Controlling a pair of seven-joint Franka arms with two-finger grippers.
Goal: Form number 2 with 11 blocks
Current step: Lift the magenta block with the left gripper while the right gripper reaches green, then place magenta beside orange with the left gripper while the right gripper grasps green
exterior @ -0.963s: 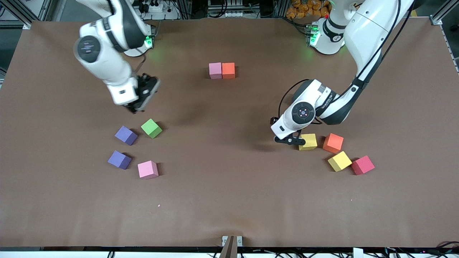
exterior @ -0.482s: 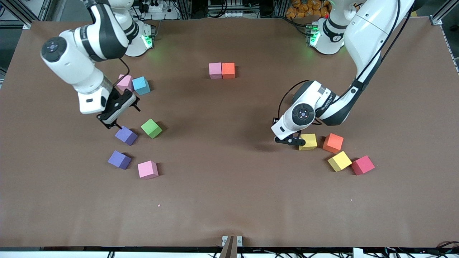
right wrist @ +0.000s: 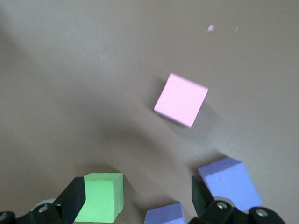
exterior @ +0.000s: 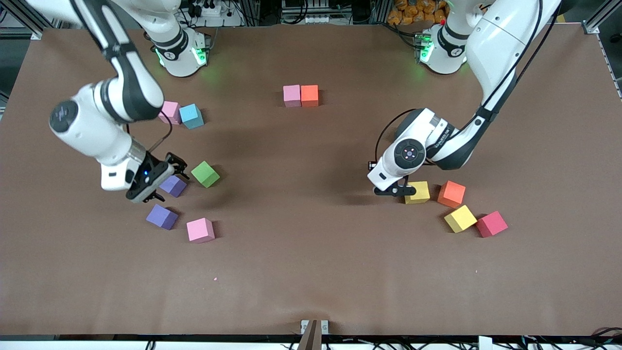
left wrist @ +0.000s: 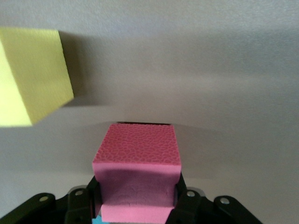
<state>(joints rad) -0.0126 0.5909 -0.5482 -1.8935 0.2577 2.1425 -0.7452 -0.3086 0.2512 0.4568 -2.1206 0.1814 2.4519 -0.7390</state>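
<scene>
- Brown matting covers the whole table, with cubes lying loose toward both arms' ends.
- The left gripper is low at the 9 o'clock side of a yellow cube, reading the front view as a clock face.
- Its jaws are closing on a pink cube from two opposite sides. The wrist hides that cube from the front camera.
- An orange cube lies at 3 o'clock of the yellow cube. A second yellow cube touches a crimson cube at about 4 o'clock.
- The right gripper is high over a purple cube, jaws spread wide. One finger hangs over each side, neither touching it.
- A green cube sits at 2 o'clock of that purple cube, another purple cube at 7 o'clock and a pink cube at 5 o'clock.
- The number 2 so far is a touching pink and orange pair at table centre, toward 12 o'clock.
</scene>
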